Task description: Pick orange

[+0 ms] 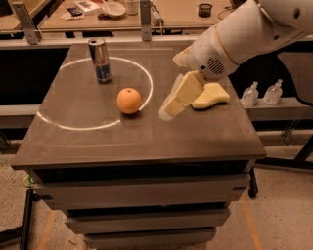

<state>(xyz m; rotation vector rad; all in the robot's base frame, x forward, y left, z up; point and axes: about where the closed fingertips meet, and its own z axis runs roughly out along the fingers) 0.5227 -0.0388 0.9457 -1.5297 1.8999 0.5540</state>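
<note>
The orange [128,100] sits on the dark table top [195,136], on the right edge of a white painted circle [83,124]. My gripper [168,108] hangs from the white arm [234,39] well above the table. It is to the right of the orange, a short gap away and not touching it. It holds nothing that I can see.
A silver and blue drink can [100,60] stands upright behind and left of the orange. A pale yellow wavy sponge [211,95] lies just right of the gripper. Two small clear bottles [261,93] stand on a lower shelf to the right. A cluttered bench [122,10] runs behind.
</note>
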